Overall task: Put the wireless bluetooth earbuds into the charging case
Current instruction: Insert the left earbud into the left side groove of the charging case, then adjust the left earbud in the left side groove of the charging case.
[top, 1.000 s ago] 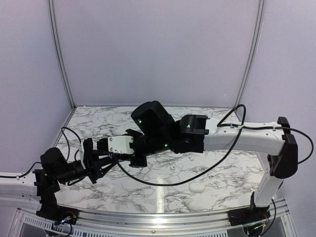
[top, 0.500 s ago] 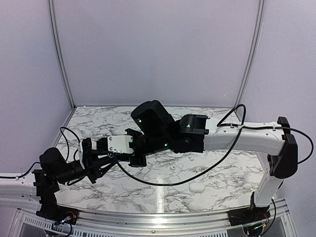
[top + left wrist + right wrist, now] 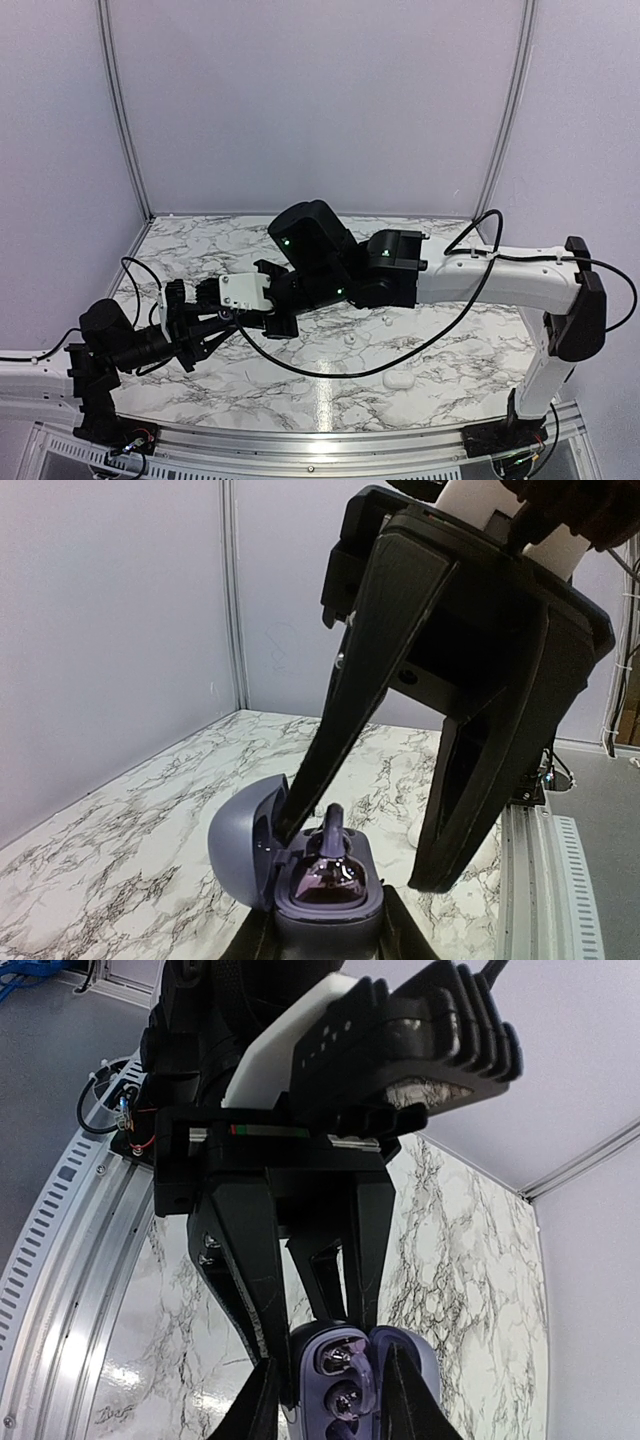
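Open case [image 3: 345, 1385] clamped in the left gripper [image 3: 318, 1332], lid to the left. The right gripper's [image 3: 332, 1365] tips stand apart, flanking it, over the marble table [image 3: 455, 1250].

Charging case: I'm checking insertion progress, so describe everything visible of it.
The charging case is a blue-grey, matte, pebble-shaped shell, upright with its hinged lid swung open. The left hand clamps its base from both sides. A dark earbud sits in its cavity, stem up, and the right hand straddles it from above, fingers spread.
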